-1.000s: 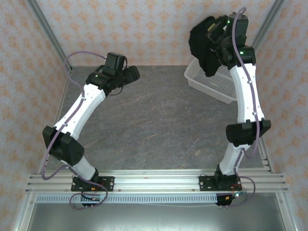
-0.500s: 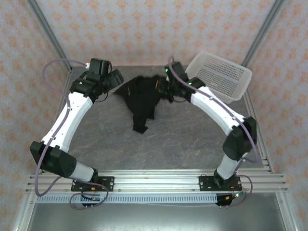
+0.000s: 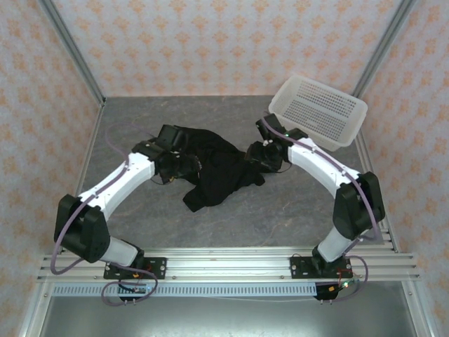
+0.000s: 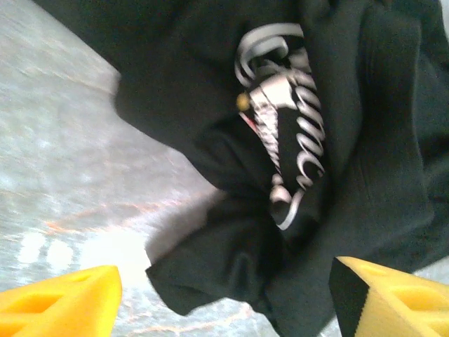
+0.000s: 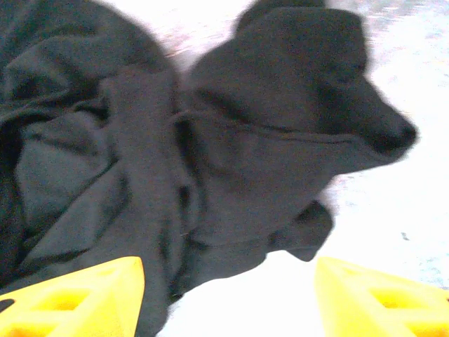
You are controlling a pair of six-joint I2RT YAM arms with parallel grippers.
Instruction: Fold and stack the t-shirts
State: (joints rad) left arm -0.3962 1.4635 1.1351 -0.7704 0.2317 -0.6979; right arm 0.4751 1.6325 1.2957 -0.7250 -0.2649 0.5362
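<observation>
The crumpled black t-shirt (image 3: 217,168) lies between left gripper (image 4: 224,270) and right gripper (image 5: 229,263); both spread apart, empty, equally near

Grey stone-pattern tabletop (image 3: 295,210), matte, faint pale veins. Behind tabletop: back wall (image 3: 210,42), peach wallpaper with repeating orange floral motif. Same wallpaper on left wall (image 3: 35,140) and right wall (image 3: 421,154) flanking tabletop. Slanted aluminium posts (image 3: 70,49) at tabletop's two far corners. Ribbed aluminium rail (image 3: 231,263) along tabletop's near edge; white slotted strip (image 3: 224,289) just nearer, then dull grey metal panel (image 3: 224,316). Light even, soft; shadows weak.
</observation>
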